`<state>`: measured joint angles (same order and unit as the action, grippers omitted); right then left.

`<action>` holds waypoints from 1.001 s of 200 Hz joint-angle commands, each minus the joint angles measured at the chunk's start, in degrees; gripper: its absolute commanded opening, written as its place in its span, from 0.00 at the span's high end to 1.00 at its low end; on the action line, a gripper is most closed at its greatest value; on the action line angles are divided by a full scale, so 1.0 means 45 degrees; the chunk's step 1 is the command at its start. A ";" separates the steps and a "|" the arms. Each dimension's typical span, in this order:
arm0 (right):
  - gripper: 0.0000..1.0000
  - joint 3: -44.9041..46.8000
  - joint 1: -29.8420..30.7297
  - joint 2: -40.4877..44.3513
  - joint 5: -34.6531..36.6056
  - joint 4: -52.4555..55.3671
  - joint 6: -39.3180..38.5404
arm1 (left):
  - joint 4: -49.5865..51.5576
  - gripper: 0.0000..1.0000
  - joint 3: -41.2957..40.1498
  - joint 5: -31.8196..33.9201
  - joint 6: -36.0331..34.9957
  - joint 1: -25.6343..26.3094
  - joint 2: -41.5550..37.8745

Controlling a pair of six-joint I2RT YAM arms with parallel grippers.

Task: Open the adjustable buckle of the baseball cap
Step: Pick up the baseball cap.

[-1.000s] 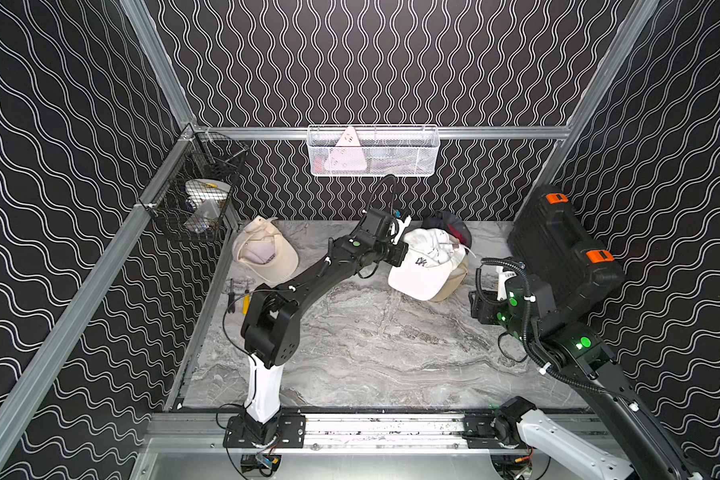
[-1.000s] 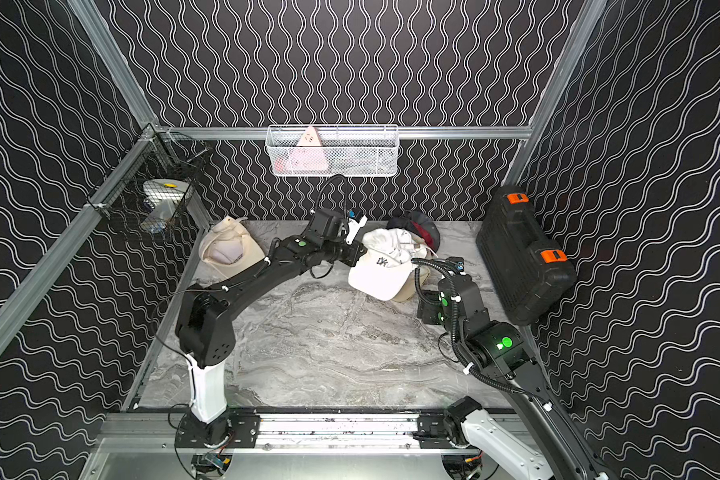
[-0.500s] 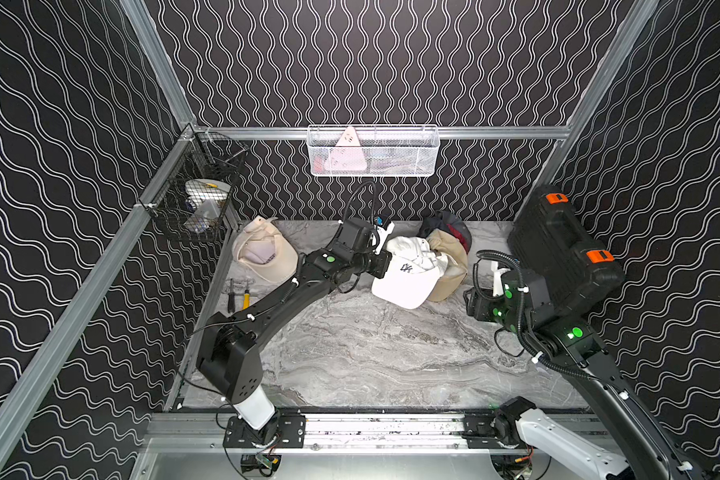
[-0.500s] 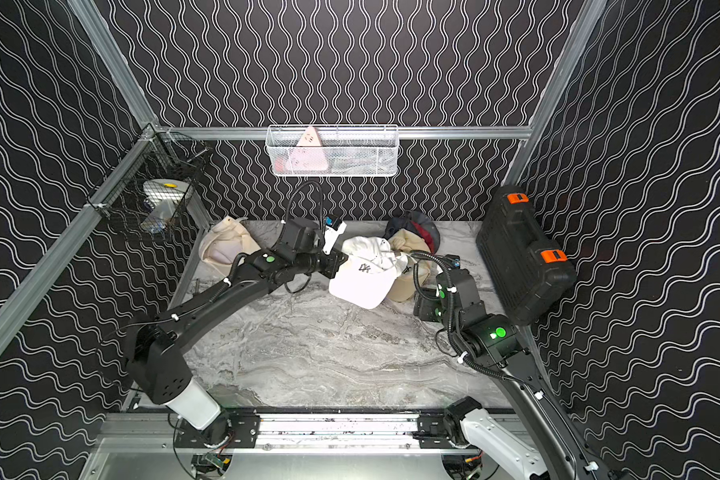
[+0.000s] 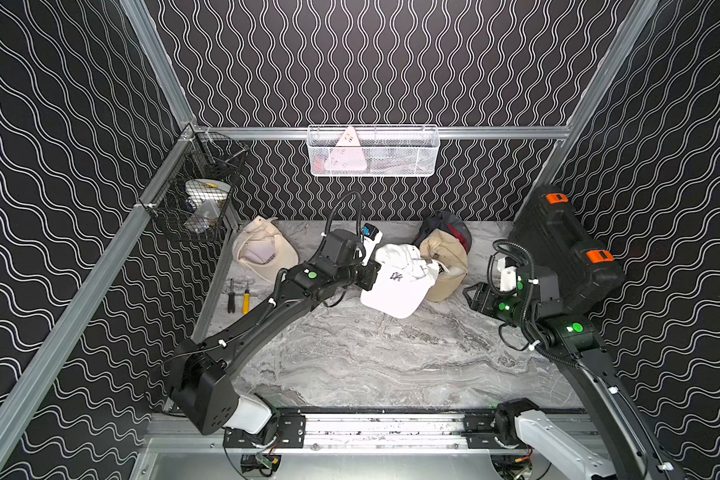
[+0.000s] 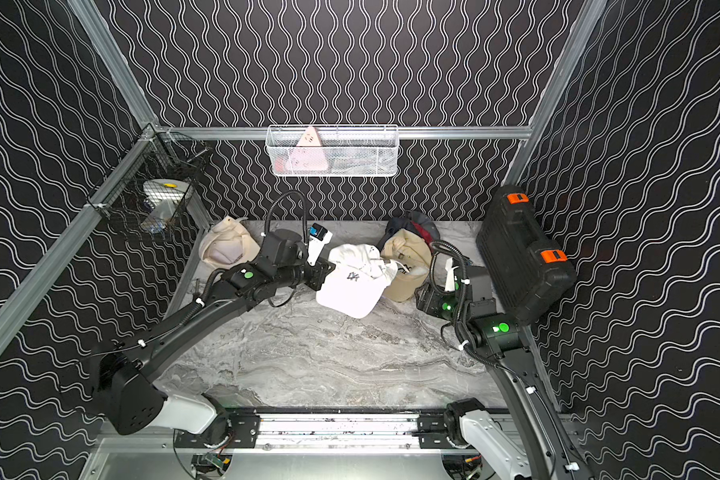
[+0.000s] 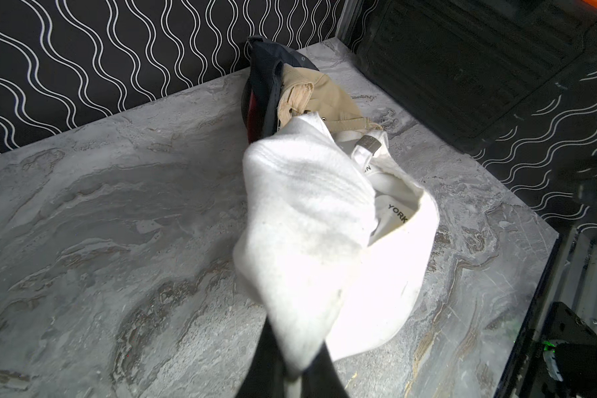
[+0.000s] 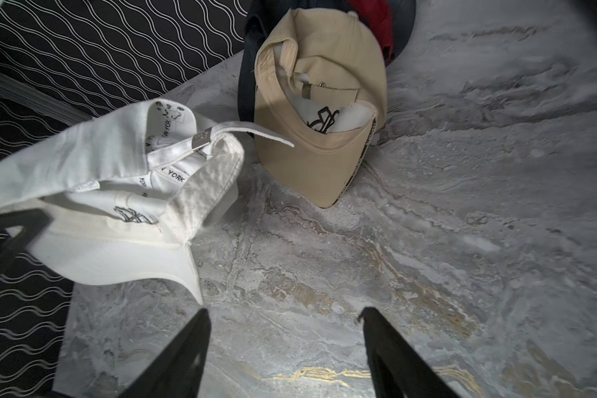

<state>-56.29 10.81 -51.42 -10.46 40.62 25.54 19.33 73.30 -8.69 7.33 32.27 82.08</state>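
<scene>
My left gripper [image 5: 373, 276] [image 6: 324, 272] is shut on a fold of the white baseball cap [image 5: 400, 284] [image 6: 352, 286] at its crown side. In the left wrist view the white cloth [image 7: 311, 224] is pinched between the dark fingers [image 7: 273, 365]. The cap lies open towards the right arm. Its grey metal buckle [image 8: 200, 139] [image 7: 367, 144] sits on the back strap, and the strap's loose end [image 8: 266, 132] sticks out past it. My right gripper [image 8: 283, 313] [image 5: 470, 297] is open and empty, high over the table a short way right of the cap.
A tan cap [image 5: 445, 266] [image 8: 324, 103] lies just behind the white one, against a dark and red cap [image 5: 445, 224]. A cream cap [image 5: 262, 249] sits back left, two screwdrivers [image 5: 238, 295] by the left edge, and a black case [image 5: 566, 249] leans on the right wall.
My left arm has drawn the white cap leftward and nearer, off the tan cap. The right gripper has stayed open in nearly the same place.
</scene>
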 commanded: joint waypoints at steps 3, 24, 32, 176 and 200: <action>0.30 0.0374 -0.0745 -0.0311 -0.3179 -0.1589 0.1142 | -0.0317 1.00 -0.0328 0.0112 -0.0121 0.0050 -0.0481; 0.33 0.0881 -0.1347 -0.0743 -0.4716 -0.2692 0.2019 | -0.0214 1.00 -0.0562 0.0189 -0.0126 0.0065 -0.0877; 0.34 0.1064 -0.1475 -0.0961 -0.5099 -0.3085 0.2287 | -0.0234 1.00 -0.0685 0.0184 -0.0088 0.0084 -0.1000; 0.39 0.1947 -0.1563 -0.3502 -0.6932 -0.6652 0.4039 | -0.0039 1.00 -0.1374 0.0616 0.0167 0.0972 -0.2281; 0.39 0.2143 -0.1528 -0.3513 -0.7080 -0.7024 0.4207 | -0.0033 1.00 -0.1335 0.0720 0.0206 0.1174 -0.2284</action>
<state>-47.16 3.70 -67.09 -40.97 12.97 42.96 20.60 67.09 -6.31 7.62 36.84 72.18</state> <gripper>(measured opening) 0.609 0.089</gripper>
